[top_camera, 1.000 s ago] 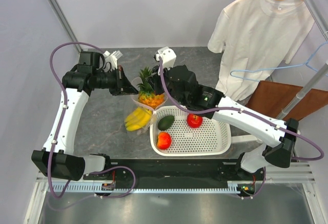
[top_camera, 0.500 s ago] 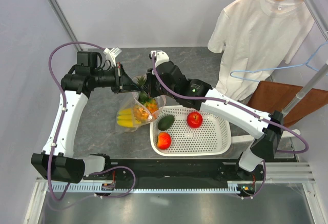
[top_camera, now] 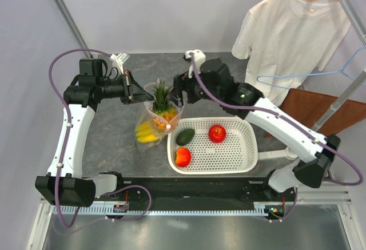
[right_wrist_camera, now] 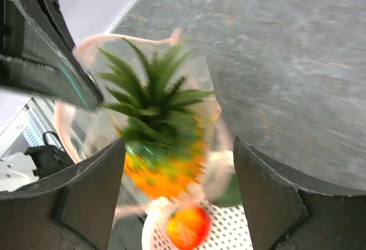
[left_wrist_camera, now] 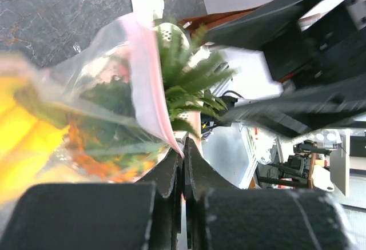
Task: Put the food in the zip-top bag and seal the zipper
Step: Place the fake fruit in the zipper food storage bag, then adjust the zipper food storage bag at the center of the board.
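The left gripper [top_camera: 131, 88] is clenched on the mouth edge of a clear plastic zip-top bag [top_camera: 148, 106], holding it up off the grey stone-patterned table [top_camera: 108, 133]. In the left wrist view its fingertips are pressed together right on the pinkish-red zipper strip [left_wrist_camera: 150, 84]. The bag's mouth gapes open, and an orange pineapple with a green crown [top_camera: 163, 106] sits inside, its leaves poking up past the rim. A yellow banana bunch [top_camera: 146, 132] shows through the plastic at the bag's lower end, down by the table. The right gripper [top_camera: 178, 92] hangs just beside the mouth with its fingers spread wide, gripping nothing. Just to the right stands a white perforated plastic basket [top_camera: 251, 147], where a dark green avocado [top_camera: 185, 137], a red tomato [top_camera: 217, 133] and a red-orange fruit [top_camera: 182, 157] lie apart from one another.
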Controlling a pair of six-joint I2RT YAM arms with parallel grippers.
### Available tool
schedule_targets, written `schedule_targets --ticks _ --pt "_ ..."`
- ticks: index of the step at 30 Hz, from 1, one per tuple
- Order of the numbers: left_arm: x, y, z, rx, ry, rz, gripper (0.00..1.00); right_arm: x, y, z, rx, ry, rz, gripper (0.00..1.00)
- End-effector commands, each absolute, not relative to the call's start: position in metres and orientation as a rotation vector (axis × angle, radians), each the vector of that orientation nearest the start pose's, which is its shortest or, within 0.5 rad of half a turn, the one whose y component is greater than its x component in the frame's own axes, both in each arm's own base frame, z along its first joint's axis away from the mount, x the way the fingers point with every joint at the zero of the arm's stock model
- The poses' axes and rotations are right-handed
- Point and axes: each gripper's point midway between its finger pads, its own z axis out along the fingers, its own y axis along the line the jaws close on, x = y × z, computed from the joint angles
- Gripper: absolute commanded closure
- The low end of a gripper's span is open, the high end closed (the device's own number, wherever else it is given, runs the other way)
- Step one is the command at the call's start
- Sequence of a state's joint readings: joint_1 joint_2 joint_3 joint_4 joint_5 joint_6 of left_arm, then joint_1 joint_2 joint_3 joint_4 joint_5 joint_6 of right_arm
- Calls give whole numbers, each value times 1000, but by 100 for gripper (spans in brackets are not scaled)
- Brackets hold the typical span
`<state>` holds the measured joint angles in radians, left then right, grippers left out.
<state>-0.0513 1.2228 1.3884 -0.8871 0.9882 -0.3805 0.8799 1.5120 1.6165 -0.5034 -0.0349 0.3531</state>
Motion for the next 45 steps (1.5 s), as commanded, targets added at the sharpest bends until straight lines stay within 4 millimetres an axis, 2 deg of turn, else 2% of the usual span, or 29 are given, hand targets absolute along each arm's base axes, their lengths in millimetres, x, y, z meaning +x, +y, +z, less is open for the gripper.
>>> schedule_targets --ticks 1,3,8,11,12,14,15,19,20,22,23,25,27,31,32,34,35,36,37,38,40,41,42,45 --pt "239 -171 342 209 2165 -1410 98 288 319 323 -533 2002 766 18" --pt "239 -170 342 210 2162 -1406 98 295 312 316 -505 2031 773 21" --pt "241 -169 342 198 2168 -1404 98 276 336 302 -548 2114 979 28" --pt "240 -169 343 201 2163 -1398 98 263 341 293 -540 2165 1066 30" --pt "240 -169 343 197 2164 -1396 98 259 339 283 -534 2195 1065 33" --pt "240 -169 342 195 2167 -1397 98 256 336 279 -529 2199 1070 39" --pt "240 -169 341 193 2168 -1394 98 255 335 270 -527 2216 1061 41" --pt "241 -168 337 184 2177 -1395 98 258 339 263 -504 2230 1077 49" --pt "241 -168 337 186 2179 -1398 98 257 341 262 -504 2233 1088 57" --pt "240 -168 337 188 2176 -1393 98 258 344 261 -493 2241 1107 64" --pt "241 -167 336 186 2177 -1385 98 257 346 261 -486 2243 1126 82" --pt "241 -166 334 184 2180 -1360 98 252 353 271 -512 2225 1190 100" --pt "245 -158 327 173 2207 -1257 98 249 355 285 -523 2191 1233 100" --pt "252 -135 316 159 2248 -994 98 238 363 331 -589 2061 1333 100" --pt "254 -126 315 164 2256 -902 98 235 366 348 -615 2012 1351 100" --pt "253 -116 322 178 2240 -808 98 225 372 366 -664 1956 1382 100" --pt "249 -113 334 203 2217 -773 98 224 372 386 -678 1899 1390 100" --pt "248 -111 340 208 2206 -746 98 221 374 395 -690 1875 1401 100" --pt "247 -107 354 220 2171 -703 97 217 376 403 -700 1855 1410 100" --pt "241 -104 357 232 2170 -684 97 216 375 417 -705 1820 1410 100" --pt "235 -104 373 261 2133 -666 97 213 376 427 -717 1793 1413 100" --pt "231 -103 372 266 2149 -663 97 214 376 427 -713 1796 1407 100" --pt "231 -102 371 264 2154 -653 97 215 377 422 -702 1815 1409 100" --pt "235 -95 352 236 2239 -611 98 222 380 387 -682 1903 1383 100"
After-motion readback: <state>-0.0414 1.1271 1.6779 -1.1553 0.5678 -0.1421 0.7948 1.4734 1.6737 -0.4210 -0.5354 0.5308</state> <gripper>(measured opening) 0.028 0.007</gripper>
